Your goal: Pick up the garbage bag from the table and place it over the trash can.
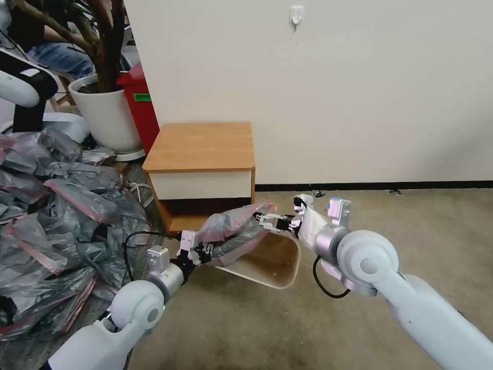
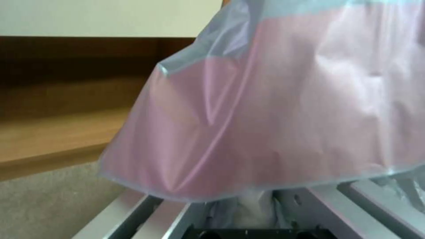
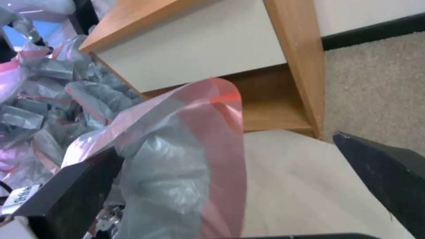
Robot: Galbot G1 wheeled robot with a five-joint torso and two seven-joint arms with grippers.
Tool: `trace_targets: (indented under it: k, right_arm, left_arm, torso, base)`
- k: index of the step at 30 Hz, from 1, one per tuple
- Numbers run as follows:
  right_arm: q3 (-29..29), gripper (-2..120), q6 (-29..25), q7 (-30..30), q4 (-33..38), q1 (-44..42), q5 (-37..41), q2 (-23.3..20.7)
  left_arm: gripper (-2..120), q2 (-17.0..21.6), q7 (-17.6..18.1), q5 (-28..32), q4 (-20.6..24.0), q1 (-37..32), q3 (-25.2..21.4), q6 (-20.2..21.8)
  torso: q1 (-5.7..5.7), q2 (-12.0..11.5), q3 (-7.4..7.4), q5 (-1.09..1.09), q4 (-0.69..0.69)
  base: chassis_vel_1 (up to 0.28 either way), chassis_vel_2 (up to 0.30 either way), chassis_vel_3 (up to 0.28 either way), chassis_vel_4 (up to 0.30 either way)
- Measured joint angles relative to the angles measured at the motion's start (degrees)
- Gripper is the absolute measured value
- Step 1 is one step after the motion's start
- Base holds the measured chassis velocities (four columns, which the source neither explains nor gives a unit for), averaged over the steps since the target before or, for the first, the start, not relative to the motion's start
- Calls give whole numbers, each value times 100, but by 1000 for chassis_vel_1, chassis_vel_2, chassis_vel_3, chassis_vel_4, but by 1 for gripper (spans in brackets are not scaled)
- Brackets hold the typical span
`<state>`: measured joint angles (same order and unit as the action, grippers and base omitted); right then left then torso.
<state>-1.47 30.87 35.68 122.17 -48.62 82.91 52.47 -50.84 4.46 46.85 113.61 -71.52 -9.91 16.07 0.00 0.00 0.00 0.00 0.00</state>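
Both arms filled the near edge of the head view, reaching forward to one garbage bag (image 1: pixel 233 228) between them. Left claw (image 1: pixel 201 255) was at the bag's near-left end with its fingers pressed together on the film; its wrist view had pink-banded plastic draped right over the fingers. Right claw (image 1: pixel 268 222) was at the bag's far-right end by the pink rim band; that band lay against one dark finger (image 3: pixel 66 192) while the other finger (image 3: pixel 389 179) stood well apart, so the claw was open and not pinching the bag.

Bag position: off the surface (image 1: pixel 203 146), slung in the air just in front of the nightstand's lower shelf and lying across the left part of the trash can (image 1: pixel 269 262). Can was tipped on the carpet, its mouth facing up and toward the robot, with most of the opening uncovered on the right.

Progress, as judged: pick-up done; placement begun but not finished. Bag looked bunched rather than opened out, and its rim was not yet round the can's rolled edge. Remaining: spread the mouth and draw it over the rim.

Heap of similar bags (image 1: pixel 56 216) sat to the left, clear of the work.
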Motion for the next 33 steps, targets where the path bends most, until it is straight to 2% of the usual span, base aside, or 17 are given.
trace_targets:
  k: [7,10,12,15,17,20,21,25,26,30,31,33]
  right_arm:
    - [-10,102,-23,-45,21,-20,65,45]
    - [-9,89,-30,-87,27,-54,67,56]
    - [-8,86,-31,-97,29,-64,66,56]
    - [11,71,-36,-128,46,-101,54,51]
    - [17,68,-37,-132,48,-108,51,50]
    - [32,54,-63,-160,72,-147,28,43]
    - [32,54,-63,-160,72,-147,28,43]
    - [11,34,-155,-227,80,-186,-104,48]
    - [11,34,-155,-227,80,-186,-104,48]
    - [-32,17,-350,-270,82,-204,-249,68]
    - [-32,17,-350,-270,82,-204,-249,68]
    - [-45,9,-471,-302,80,-210,-303,72]
  left_arm:
    - [1,26,-49,-62,3,-22,-2,-49]
    - [1,28,-50,-85,3,-28,10,-56]
    - [1,28,-50,-89,3,-27,18,-57]
    - [1,27,-50,-94,3,-22,37,-57]
    - [1,27,-50,-96,4,-21,40,-58]
    - [1,27,-50,-105,0,-22,41,-61]
    - [1,27,-50,-105,0,-22,41,-61]
    - [1,27,-47,-108,-7,-24,40,-72]
    - [1,27,-47,-108,-7,-24,40,-72]
    - [1,21,-34,-112,-48,-24,17,-93]
    - [1,21,-34,-112,-48,-24,17,-93]
    - [1,17,-28,-122,-78,-24,5,-115]
  torso:
    - [0,0,0,0,0]
    - [0,0,0,0,0]
    - [0,0,0,0,0]
    - [0,0,0,0,0]
    - [0,0,0,0,0]
    - [0,0,0,0,0]
    - [0,0,0,0,0]
    - [0,0,0,0,0]
    - [0,0,0,0,0]
    - [0,0,0,0,0]
    - [0,0,0,0,0]
    - [0,0,0,0,0]
  base:
    - [0,0,0,0]
    - [0,0,0,0]
    - [0,0,0,0]
    - [0,0,0,0]
    - [0,0,0,0]
    - [0,0,0,0]
    - [0,0,0,0]
    - [0,0,0,0]
    - [0,0,0,0]
    - [0,0,0,0]
    - [0,0,0,0]
    - [0,0,0,0]
